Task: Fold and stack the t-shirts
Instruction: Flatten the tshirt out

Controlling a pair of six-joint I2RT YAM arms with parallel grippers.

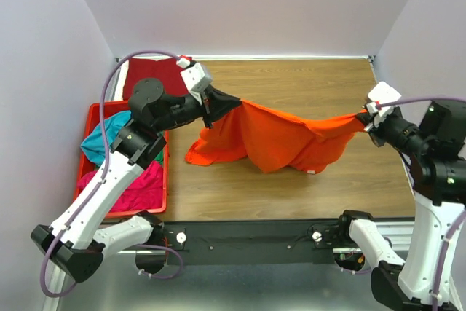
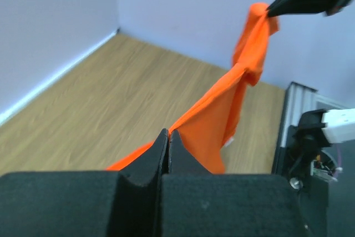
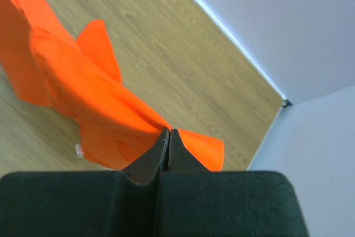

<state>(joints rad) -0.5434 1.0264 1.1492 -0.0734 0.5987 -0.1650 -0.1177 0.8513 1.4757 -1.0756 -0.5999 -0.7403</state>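
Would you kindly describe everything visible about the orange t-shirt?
The orange t-shirt is bright, plain soft cloth, bunched and creased. It hangs stretched between the left gripper and the right gripper, each shut on one end. Its sagging middle hangs in the air above the wooden table; a small white tag shows near its lower edge.

pale lilac walls (image 1: pixel 255 5) on three sides of a wood-grain tabletop (image 1: pixel 306 85), black rail (image 1: pixel 255 234) along its near edge

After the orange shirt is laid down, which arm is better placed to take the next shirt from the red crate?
Probably the left: the red crate sits directly beside that arm, while the right hand grips the orange t-shirt at the opposite side.
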